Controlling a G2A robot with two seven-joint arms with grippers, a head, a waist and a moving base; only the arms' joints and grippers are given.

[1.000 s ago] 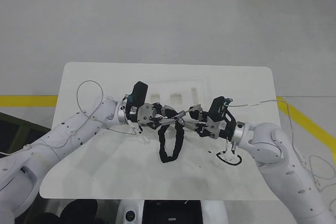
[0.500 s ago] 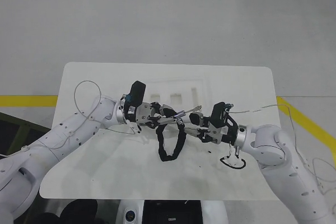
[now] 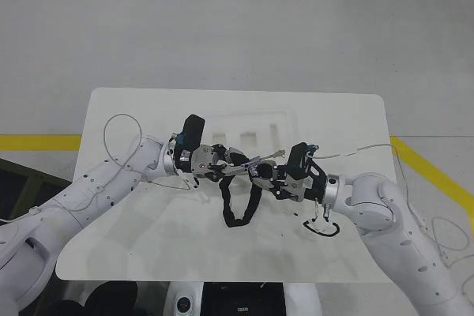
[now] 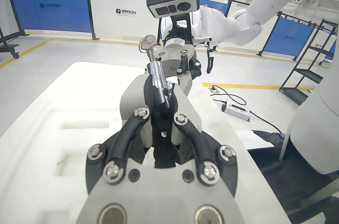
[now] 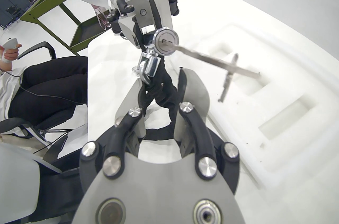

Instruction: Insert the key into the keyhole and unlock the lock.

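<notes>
Pinching the lock (image 4: 157,77) behind its chrome cylinder, your left gripper (image 4: 159,95) holds it raised above the table (image 3: 340,118), the key (image 5: 206,57) seated in the keyhole (image 5: 165,41); your right gripper (image 5: 163,85) straddles the lock's hanging black cable (image 3: 227,207), jaws spread.

Overhead view, plus close opposed wrist views around lock (image 5: 166,41)

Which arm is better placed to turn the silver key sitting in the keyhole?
Right. The left hand is shut on the black chain lock, steadying it; the open right hand faces its chrome keyhole, beside the silver key.
</notes>
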